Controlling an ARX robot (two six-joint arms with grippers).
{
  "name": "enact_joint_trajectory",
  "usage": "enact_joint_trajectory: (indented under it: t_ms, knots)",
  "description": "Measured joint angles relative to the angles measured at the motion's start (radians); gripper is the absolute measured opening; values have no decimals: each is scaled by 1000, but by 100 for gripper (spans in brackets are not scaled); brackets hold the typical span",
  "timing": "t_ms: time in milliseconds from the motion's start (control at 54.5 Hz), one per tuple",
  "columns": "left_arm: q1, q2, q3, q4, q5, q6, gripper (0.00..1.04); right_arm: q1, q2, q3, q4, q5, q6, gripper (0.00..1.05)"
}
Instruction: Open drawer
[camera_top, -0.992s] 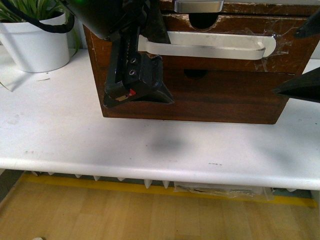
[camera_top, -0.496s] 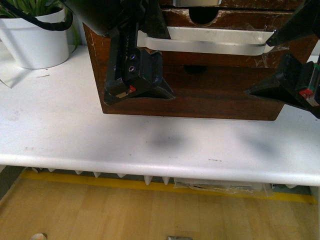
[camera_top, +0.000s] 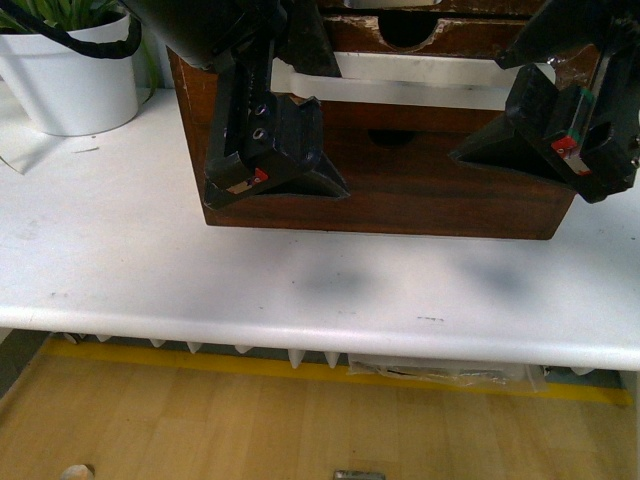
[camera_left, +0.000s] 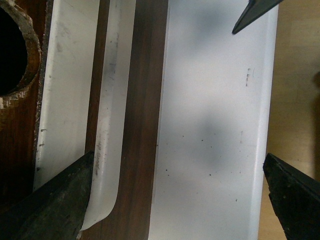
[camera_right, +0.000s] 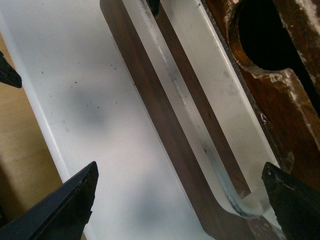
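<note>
The drawer (camera_top: 470, 40) is dark brown with a half-round notch (camera_top: 410, 30) in its chipped top edge and a long white bar handle (camera_top: 420, 72) across its front. My left gripper (camera_top: 275, 192) is open in front of the handle's left end. My right gripper (camera_top: 530, 168) is open in front of its right end. In the left wrist view the handle (camera_left: 107, 125) runs beside one finger (camera_left: 50, 205) of the open left gripper (camera_left: 180, 200). In the right wrist view the handle's curved end (camera_right: 235, 200) lies between the jaws of the open right gripper (camera_right: 177, 200), nearer one finger (camera_right: 292, 200). Neither gripper holds anything.
A plain handleless drawer front (camera_top: 440, 180) sits below the handled one. The box stands on a white table (camera_top: 300, 290) whose front edge is close. A white plant pot (camera_top: 65, 85) stands at the back left. Wooden floor (camera_top: 300, 430) lies below.
My right gripper has come in from the right edge, up and leftward, to the handle's right end. My left gripper has stayed almost still at the left end.
</note>
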Motion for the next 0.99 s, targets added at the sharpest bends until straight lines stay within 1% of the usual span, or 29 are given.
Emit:
enact_joint_trajectory:
  t_ms: [239, 404, 496, 588, 661, 992]
  knots:
    - [-2, -3, 0, -6, -3, 7, 99, 3, 50, 23, -14, -16, 13, 96]
    - [0, -13, -9, -22, 1, 13, 99, 3, 52, 37, -77, -41, 6, 96]
    - [-1, -28, -15, -56, 8, 25, 99, 6, 47, 40, -109, -70, -2, 96]
    - [-9, -68, -41, -121, 7, 71, 99, 13, 29, 24, -152, -106, -18, 96]
    - [-18, -101, -67, -165, 8, 99, 99, 23, 4, 1, -181, -115, -31, 96]
    - [-43, -198, -152, -227, 7, 148, 99, 63, -97, -81, -237, -143, -45, 96]
